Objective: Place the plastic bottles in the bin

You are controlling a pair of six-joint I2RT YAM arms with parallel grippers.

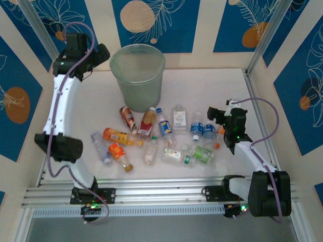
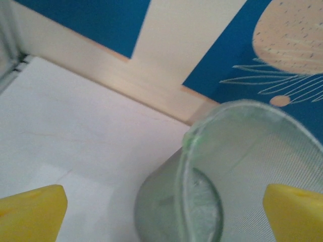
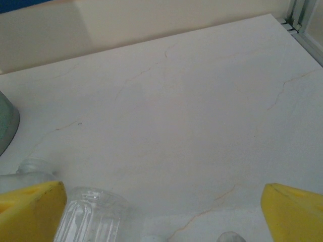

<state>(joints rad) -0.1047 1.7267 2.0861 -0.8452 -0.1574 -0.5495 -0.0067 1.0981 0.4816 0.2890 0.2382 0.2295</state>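
The bin [image 1: 139, 85], a translucent grey-green wastebasket, stands at the back of the table. My left gripper [image 1: 101, 53] hangs high beside its left rim. In the left wrist view that gripper [image 2: 165, 207] is open, its yellow pads [image 2: 35, 212] wide apart with nothing between them, and the bin [image 2: 242, 166] lies below. Several plastic bottles lie across the table's middle, among them an orange-labelled one [image 1: 117, 136], a red-labelled one [image 1: 147, 122] and a green-labelled one [image 1: 202, 154]. My right gripper [image 1: 221, 110] is open at their right end, low over a clear ribbed bottle [image 3: 93, 217].
The back wall runs just behind the bin. A metal frame rail [image 1: 260, 106] edges the table on the right. Bare tabletop [image 3: 192, 111] stretches ahead of the right gripper toward the bin's base [image 3: 6, 123].
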